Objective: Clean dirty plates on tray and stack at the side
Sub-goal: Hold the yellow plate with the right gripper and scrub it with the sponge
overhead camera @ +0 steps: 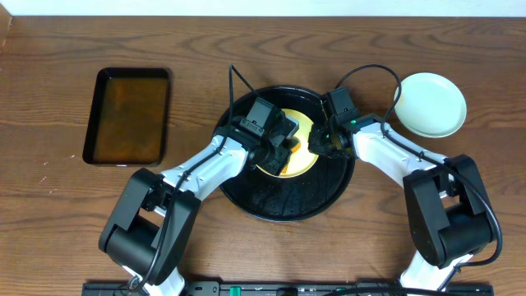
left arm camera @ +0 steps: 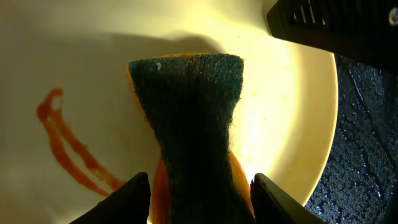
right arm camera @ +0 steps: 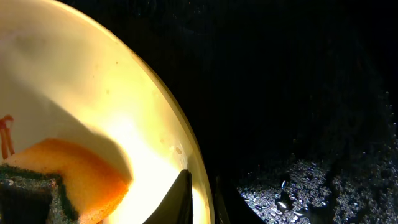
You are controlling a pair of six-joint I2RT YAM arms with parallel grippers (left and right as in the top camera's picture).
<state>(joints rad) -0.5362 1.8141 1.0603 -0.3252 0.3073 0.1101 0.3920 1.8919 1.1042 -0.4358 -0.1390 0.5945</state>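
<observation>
Clamped in the left gripper (left arm camera: 200,199), the sponge (left arm camera: 186,118) sits on the yellow plate (left arm camera: 93,56) in the black tray (right arm camera: 298,93). The right gripper (right arm camera: 202,198) pinches its rim; firm strokes across the sauce smear (left arm camera: 68,149) should clear it.

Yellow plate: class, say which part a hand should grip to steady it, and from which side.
Its thin rim, on the edge facing the right hand, straddled from outside. The plate lies flat on the tray, so only the rim offers purchase, and the sponge covers the middle.
</observation>
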